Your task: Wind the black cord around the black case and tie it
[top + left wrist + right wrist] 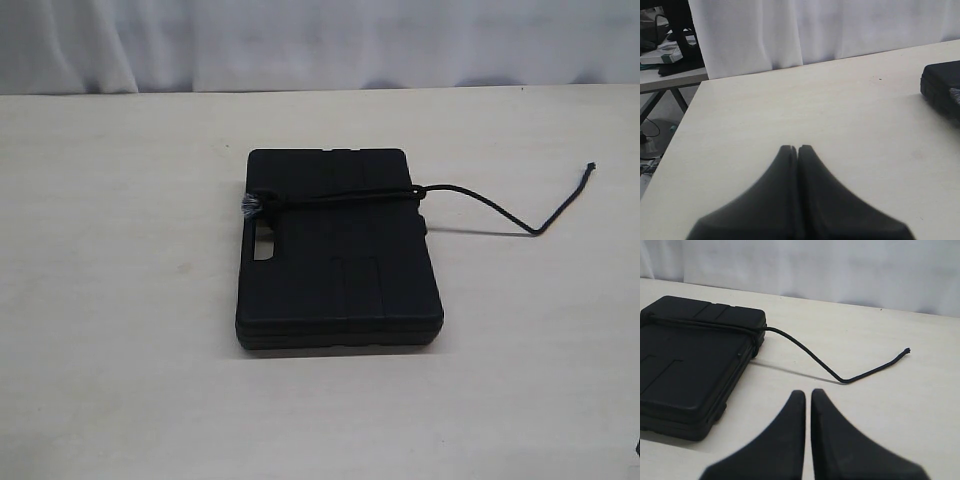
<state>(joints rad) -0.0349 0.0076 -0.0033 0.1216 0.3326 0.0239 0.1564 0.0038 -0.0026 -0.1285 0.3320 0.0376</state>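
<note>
The table (120, 380) is pale and broad, with a white curtain (320, 40) behind it at 12 o'clock. The case (340, 280) lies flat near the table's middle, lid up, with its handle slot (266, 250) on the 9 o'clock edge. The cord (480, 205) crosses the lid near the 12 o'clock end. Its frayed grey knot (250, 205) sits on the 9 o'clock edge, just above the slot. The loose tail leaves the 3 o'clock edge, bends on the table and ends towards 2 o'clock.

Neither claw shows in the exterior view. The right claw (807, 394) is clenched on nothing, over bare table. Counting its pointing direction as 12, the case lies at about 10 o'clock, apart from it, and the tail's bend lies just ahead at 12 to 1. The left claw (798, 148) is clenched too, fingers touching and empty. The case corner is well apart from it, at about 2 o'clock.
</note>
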